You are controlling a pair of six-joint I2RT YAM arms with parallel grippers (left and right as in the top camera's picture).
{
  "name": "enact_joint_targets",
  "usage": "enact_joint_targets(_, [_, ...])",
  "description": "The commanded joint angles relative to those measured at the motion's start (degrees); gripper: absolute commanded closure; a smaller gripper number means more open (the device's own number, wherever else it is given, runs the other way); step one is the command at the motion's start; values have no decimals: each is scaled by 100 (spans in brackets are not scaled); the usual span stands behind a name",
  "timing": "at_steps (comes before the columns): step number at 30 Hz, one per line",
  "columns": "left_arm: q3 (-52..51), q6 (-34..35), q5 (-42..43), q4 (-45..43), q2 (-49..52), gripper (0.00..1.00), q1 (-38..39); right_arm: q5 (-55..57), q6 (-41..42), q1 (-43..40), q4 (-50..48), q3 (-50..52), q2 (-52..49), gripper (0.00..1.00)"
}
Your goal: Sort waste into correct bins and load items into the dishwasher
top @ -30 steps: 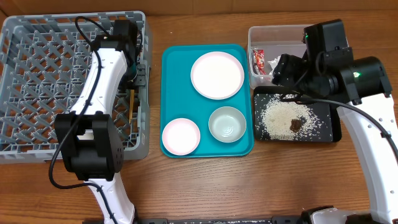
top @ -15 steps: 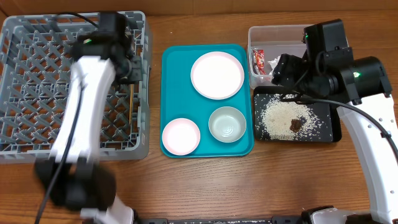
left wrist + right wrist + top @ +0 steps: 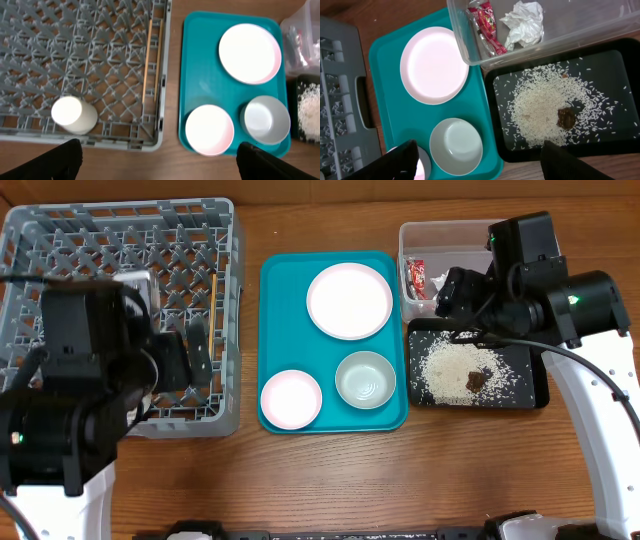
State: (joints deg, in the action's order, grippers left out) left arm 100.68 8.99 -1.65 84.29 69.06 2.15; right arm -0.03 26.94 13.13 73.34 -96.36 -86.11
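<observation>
Two robot arms hang over a wooden table (image 3: 330,480), and each one blocks part of the top view. The left arm (image 3: 80,410) looks big and blurry from above and covers the near half of the grey dish rack (image 3: 60,240). The left wrist view sees past it. A small white cup (image 3: 74,115) sits in the rack close to its front wall, and I cannot tell which way up it is. Two thin wooden chopsticks (image 3: 148,60) lie flat along the rack's right wall. The left gripper (image 3: 160,162) has its fingers spread wide at the two bottom corners of that view, and it holds nothing. Just beside the rack sits a flat teal tray (image 3: 285,300). On it are a large white plate (image 3: 349,301) at the far end, and a small pinkish saucer (image 3: 291,398) and a pale bowl (image 3: 365,379) side by side at the near end. The right arm (image 3: 540,280) hides one side of the clear tub (image 3: 440,235) from above. The right wrist view looks right into the tub, where a red snack wrapper (image 3: 487,27) and a crumpled white tissue (image 3: 522,22) lie close together. Touching the tub is the black tray (image 3: 620,135), with loose rice (image 3: 535,107) spread over it and a small brown lump (image 3: 566,118) on the rice. The right gripper (image 3: 477,162) is spread wide too and holds nothing. From above, it hangs where the tub meets the black tray.
</observation>
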Motion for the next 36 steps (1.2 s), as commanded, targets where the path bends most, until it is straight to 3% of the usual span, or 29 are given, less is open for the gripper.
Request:
enact_joint_targets(1, [-2,4,66,179,-33,0,39,-7,-31,-2,-87,-74,28,21])
enact_joint_targets(10, [-4,2,68,260,74,0,39,-26,-33,-2,-96,-74,28,20])
enact_joint_targets(17, [-4,2,66,247,184,0,39,-26,-33,-2,-59,-74,28,0])
enact_joint_targets(36, [-4,2,66,247,330,0,39,-61,-31,-2,157,-74,28,0])
